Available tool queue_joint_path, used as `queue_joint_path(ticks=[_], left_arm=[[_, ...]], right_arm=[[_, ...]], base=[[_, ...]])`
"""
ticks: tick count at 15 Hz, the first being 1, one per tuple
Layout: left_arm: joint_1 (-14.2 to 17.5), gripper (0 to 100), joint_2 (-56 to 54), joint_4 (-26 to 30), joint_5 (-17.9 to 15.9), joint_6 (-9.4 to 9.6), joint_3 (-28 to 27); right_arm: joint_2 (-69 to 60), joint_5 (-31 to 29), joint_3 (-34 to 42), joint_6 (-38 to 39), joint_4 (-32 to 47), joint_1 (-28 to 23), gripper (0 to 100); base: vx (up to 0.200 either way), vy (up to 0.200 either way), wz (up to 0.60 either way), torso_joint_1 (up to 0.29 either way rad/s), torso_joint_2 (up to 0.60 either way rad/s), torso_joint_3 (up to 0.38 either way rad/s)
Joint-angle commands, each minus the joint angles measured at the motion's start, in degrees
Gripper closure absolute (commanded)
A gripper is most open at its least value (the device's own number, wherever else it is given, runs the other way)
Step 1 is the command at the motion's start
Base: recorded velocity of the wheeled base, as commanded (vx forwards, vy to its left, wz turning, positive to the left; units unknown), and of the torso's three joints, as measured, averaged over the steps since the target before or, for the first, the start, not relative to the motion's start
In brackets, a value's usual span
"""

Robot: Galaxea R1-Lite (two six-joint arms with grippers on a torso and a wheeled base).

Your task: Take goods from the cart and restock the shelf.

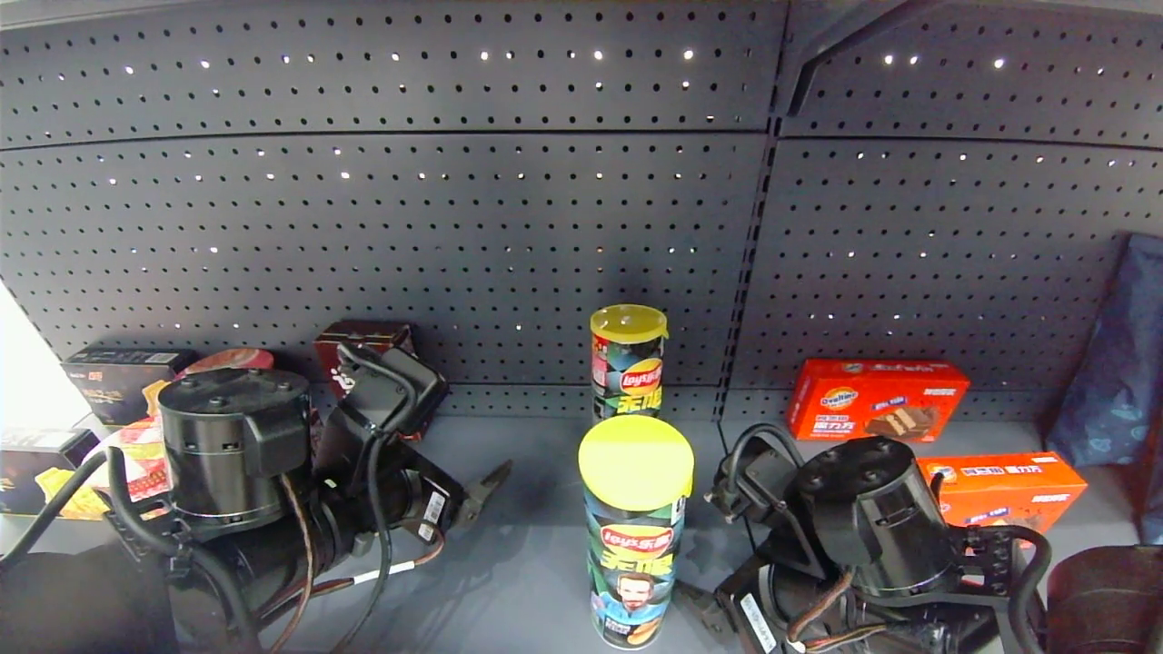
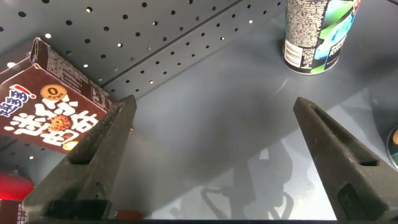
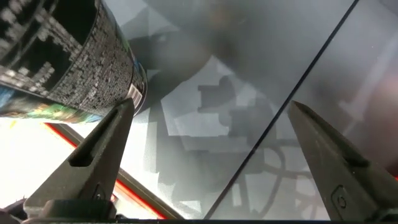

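**Both claws empty, near can upright between them**

At the far left of the shelf (image 1: 536, 472), dark boxes (image 1: 127, 377) and snack bags (image 1: 136, 463) sit by the pegboard wall (image 1: 454, 227), with a brown box (image 2: 50, 106) just behind the left arm. The left claw (image 2: 214, 102) hangs low over bare shelf. Its fingers are spread wide with nothing between them, and it is aimed rightward toward the far can (image 1: 627, 361), which stands upright near the wall. In the middle, closer to the shelf's front edge, the near can (image 1: 636, 536) also stands upright, lid up and long axis vertical. The right claw (image 3: 211, 106) is low at the shelf's front, equally spread and empty. One of its fingers is just beside the near can's base on its right side; whether it touches, I cannot tell. Farther right lie two orange boxes (image 1: 877, 398).

Both cans look placed, so the likely step is pulling back to fetch more goods from the cart. The right arm is the nearer one to the near can. A tall can tips easily from a sideways brush, so a straight retreat away from it seems safest.
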Motion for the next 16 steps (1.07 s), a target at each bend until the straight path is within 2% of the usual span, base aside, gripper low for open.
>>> queue_joint_path(ticks=[1, 7, 8, 9, 12, 16], left_arm=[[0.0, 0, 0.0, 0.0, 0.1, 0.03, 0.2], [-0.4, 0, -1.2, -1.7, 0.0, -0.06, -0.2], [-0.3, 0, -5.0, -1.7, 0.1, -0.06, -0.5], [-0.3, 0, -6.1, -1.7, 0.1, -0.14, -0.4], [1.1, 0, -14.3, -1.7, 0.2, -0.58, 1.2], [12.7, 0, -29.4, -0.7, 0.1, -0.58, 9.4]], right_arm=[[-0.2, 0.0, 0.3, 0.0, -0.1, -0.1, 0], [-9.9, 0.0, 4.1, 0.3, -0.1, -1.4, 0], [-17.7, 0.0, 5.8, 0.4, -0.1, -3.7, 0], [-19.5, 0.0, 6.7, 0.4, -0.1, -4.3, 0], [-29.7, 0.1, 10.0, 0.4, -0.1, -13.4, 0], [-44.1, 0.0, 15.1, 0.3, 0.7, -28.2, 0]], base=[[0.0, 0.0, 0.0, 0.0, 0.0, 0.0], [0.0, 0.0, 0.0, 0.0, 0.0, 0.0], [0.0, 0.0, 0.0, 0.0, 0.0, 0.0], [0.0, 0.0, 0.0, 0.0, 0.0, 0.0], [0.0, 0.0, 0.0, 0.0, 0.0, 0.0], [0.0, 0.0, 0.0, 0.0, 0.0, 0.0]])
